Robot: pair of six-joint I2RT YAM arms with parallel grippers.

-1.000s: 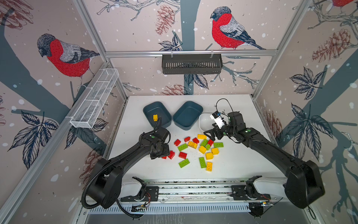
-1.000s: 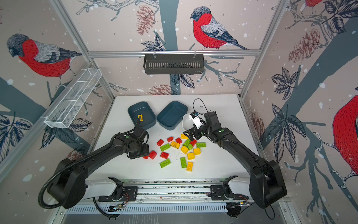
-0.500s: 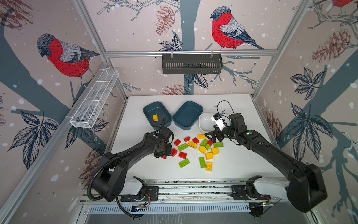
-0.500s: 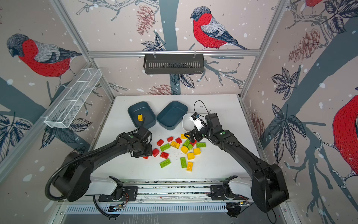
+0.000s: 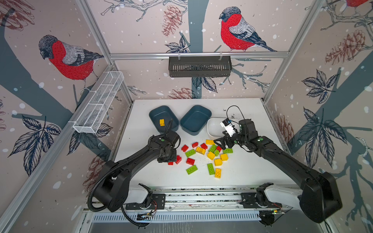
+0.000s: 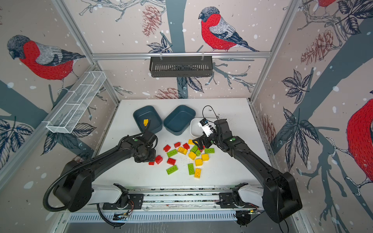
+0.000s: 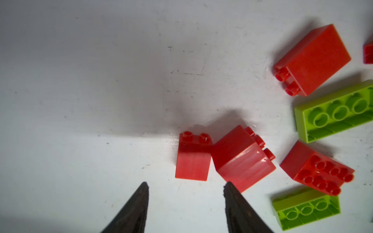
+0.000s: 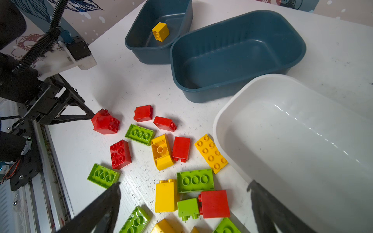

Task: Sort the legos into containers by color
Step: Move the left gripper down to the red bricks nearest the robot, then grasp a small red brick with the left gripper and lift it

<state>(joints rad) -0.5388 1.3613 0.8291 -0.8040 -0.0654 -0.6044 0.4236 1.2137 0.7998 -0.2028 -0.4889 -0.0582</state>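
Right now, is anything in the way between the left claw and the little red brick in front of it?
Nothing visible lies between them: the left gripper is open, with bare table up to the small red brick. But a second red brick touches its side, right at one fingertip, so it may crowd the grasp.

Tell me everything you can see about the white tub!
The white tub is a shallow, rounded-rectangle box of shiny white plastic. It sits upright on the table, open side up, and nothing shows inside it. The empty teal tub stands right beside it; whether they touch is unclear. A yellow brick lies close by its wall. In both top views the right arm covers part of it.
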